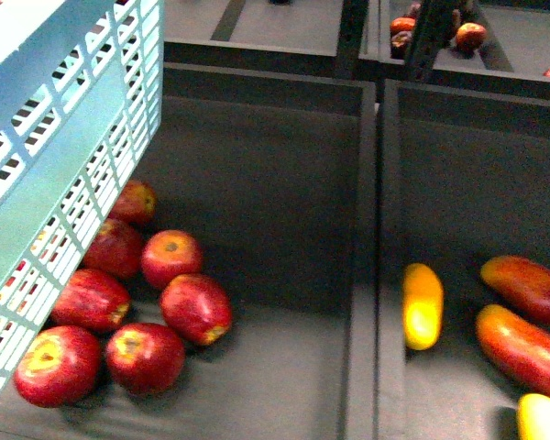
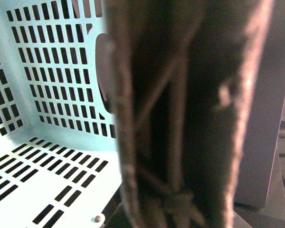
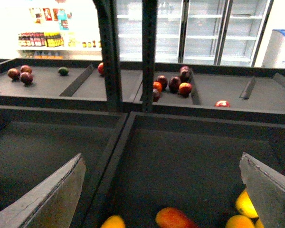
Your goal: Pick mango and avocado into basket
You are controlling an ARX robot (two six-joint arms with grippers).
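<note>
The turquoise basket [image 1: 64, 137] hangs tilted at the upper left of the front view, above the apple bin. My left gripper is shut on the basket; its blurred grey-brown handle [image 2: 180, 114] fills the left wrist view and hides the fingers. The basket's slotted floor [image 2: 33, 175] holds nothing in the part that shows. Two dark-red mangoes [image 1: 532, 286] [image 1: 522, 348] lie in the right bin. My right gripper [image 3: 164, 190] hovers open above one red mango [image 3: 173, 219], apart from it. A small dark-green fruit, likely the avocado [image 3: 63, 71], lies in a far back tray.
Several red apples [image 1: 147, 353] fill the left bin under the basket. All-yellow mangoes [image 1: 422, 304] [image 3: 244, 204] lie beside the red ones. A raised divider [image 1: 367, 275] separates the two bins. Back trays hold more fruit [image 3: 173, 84]; a shelf post [image 3: 109, 52] stands between them.
</note>
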